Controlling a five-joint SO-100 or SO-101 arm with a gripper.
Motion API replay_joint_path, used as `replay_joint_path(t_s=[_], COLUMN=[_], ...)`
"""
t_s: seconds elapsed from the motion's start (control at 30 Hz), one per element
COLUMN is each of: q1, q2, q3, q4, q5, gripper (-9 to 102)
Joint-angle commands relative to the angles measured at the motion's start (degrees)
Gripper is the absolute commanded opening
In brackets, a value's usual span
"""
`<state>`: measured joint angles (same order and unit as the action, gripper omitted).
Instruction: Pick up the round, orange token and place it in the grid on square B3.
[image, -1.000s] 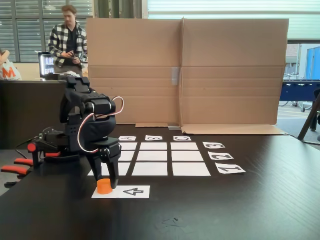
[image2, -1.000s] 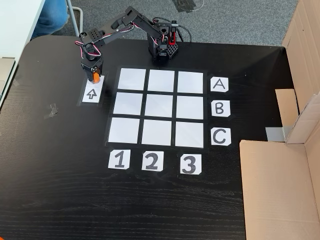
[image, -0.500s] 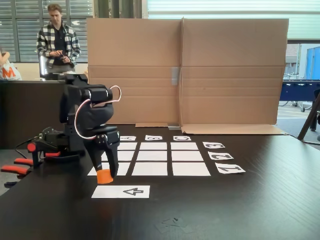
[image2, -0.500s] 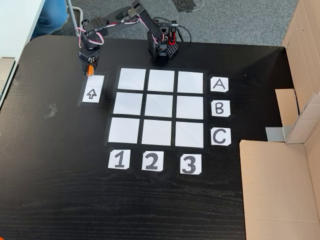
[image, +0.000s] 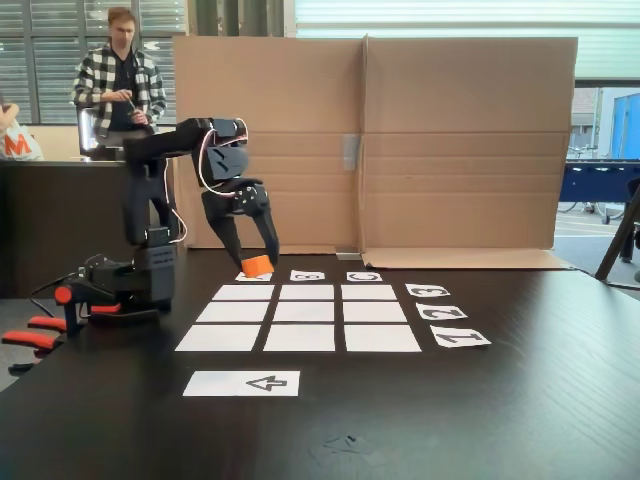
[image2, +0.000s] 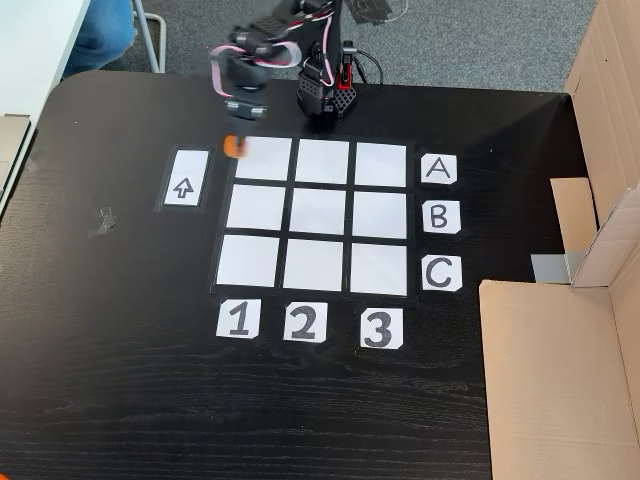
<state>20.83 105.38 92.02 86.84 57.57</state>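
The orange token (image: 257, 266) hangs in the air between the fingers of my gripper (image: 257, 262), which is shut on it. In the top-down fixed view the token (image2: 235, 147) is blurred and sits over the left edge of the grid (image2: 319, 212), by the A1 corner cell, under the gripper (image2: 236, 140). The grid (image: 300, 338) is nine blank white cells edged by cards A B C and 1 2 3. Square B3 (image2: 379, 214) lies bare in the right column, middle row. From the side, square B3 (image: 307, 292) is the far middle cell.
A white arrow card (image2: 186, 179) lies left of the grid, bare in both fixed views (image: 242, 383). A cardboard wall (image: 370, 140) stands behind the table. Cardboard flaps (image2: 560, 370) cover the table's right side. A person (image: 120, 85) stands at the back left. The arm's base (image2: 322, 95) sits above the grid.
The gripper has lifted the token off the arrow card, risen and swung towards the grid's A1 corner. The arrow card is now bare.
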Motion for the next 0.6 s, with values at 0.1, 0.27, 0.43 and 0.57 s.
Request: replay_joint_path(t_s=[0.1, 0.27, 0.43, 0.57], q1=[-17.05, -26.72, -34.72, -39.2], q2=[12.57, 9.76, 4.75, -2.2], q3=[5.45, 4.75, 4.39, 1.49], q4=[0.97, -0.62, -3.52, -4.48], q5=[5.01, 11.34, 15.56, 17.05], gripper=[-1, -1, -1, -1])
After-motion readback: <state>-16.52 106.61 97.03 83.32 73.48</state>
